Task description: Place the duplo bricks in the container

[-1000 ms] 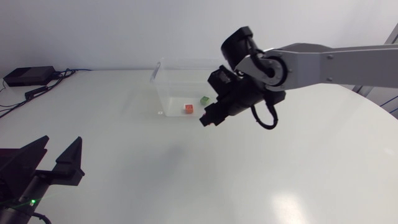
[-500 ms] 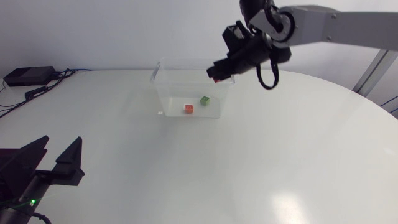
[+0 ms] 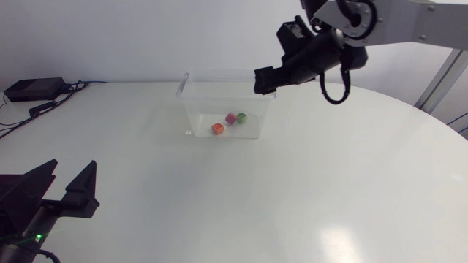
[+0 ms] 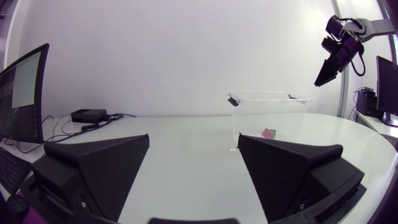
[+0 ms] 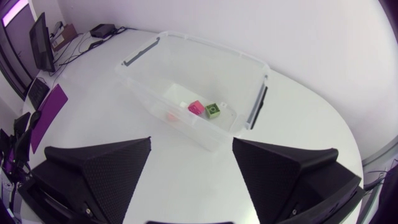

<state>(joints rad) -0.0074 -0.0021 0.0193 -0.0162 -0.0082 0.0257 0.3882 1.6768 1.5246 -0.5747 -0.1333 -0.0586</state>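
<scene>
The clear plastic container (image 3: 199, 108) stands at the back of the table. On its floor lie an orange brick (image 3: 218, 128), a pink brick (image 3: 231, 117) and a green brick (image 3: 241, 117). My right gripper (image 3: 265, 80) hangs above the container's right rim, open and with nothing in it. Its own view looks down into the container (image 5: 205, 62) at the pink brick (image 5: 196, 107), the green brick (image 5: 213, 111) and the orange brick (image 5: 170, 116). My left gripper (image 3: 62, 191) rests open at the front left, far from the container (image 4: 261, 96).
A black box with cables (image 3: 33, 89) lies at the table's back left edge. White tabletop stretches between my left gripper and the container.
My right arm rose from in front of the container to above its right rim. Its gripper opened, and the pink brick now lies inside the container. The left arm kept still.
</scene>
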